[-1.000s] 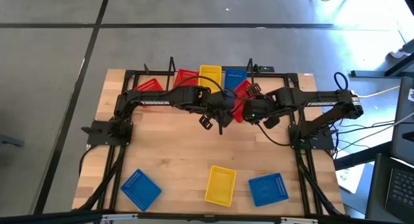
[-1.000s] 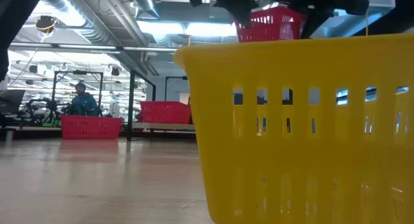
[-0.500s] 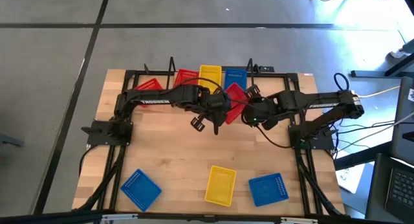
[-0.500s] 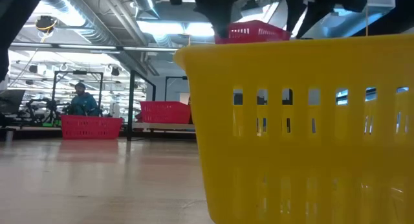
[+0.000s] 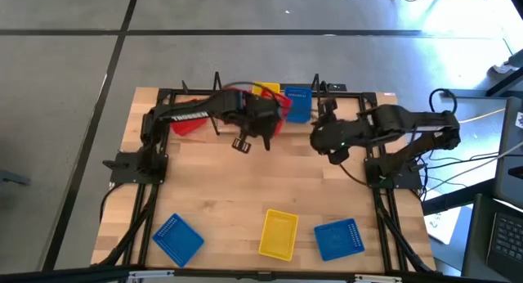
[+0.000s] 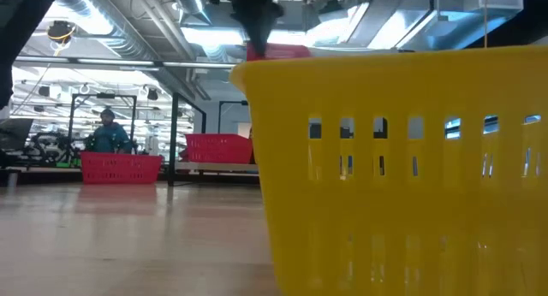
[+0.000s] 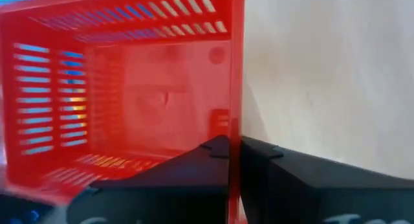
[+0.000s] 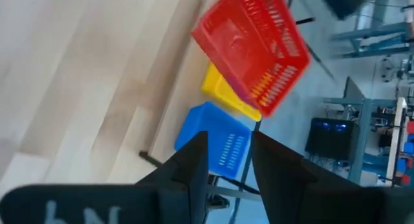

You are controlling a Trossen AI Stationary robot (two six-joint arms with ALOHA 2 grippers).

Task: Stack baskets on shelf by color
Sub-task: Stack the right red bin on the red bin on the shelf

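A red slotted basket (image 7: 123,88) hangs pinched in the dark left hand (image 7: 234,160). On the pale wood desk (image 5: 221,193) sit two blue baskets (image 5: 176,237) (image 5: 338,237) and a yellow one (image 5: 278,233). The shelf (image 5: 327,90) has black rods and holds yellow (image 8: 223,94) and blue (image 8: 217,140) baskets.

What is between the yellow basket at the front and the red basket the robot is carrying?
Only bare wooden table lies between the front yellow basket and the red basket held by the left gripper, as the high view shows.
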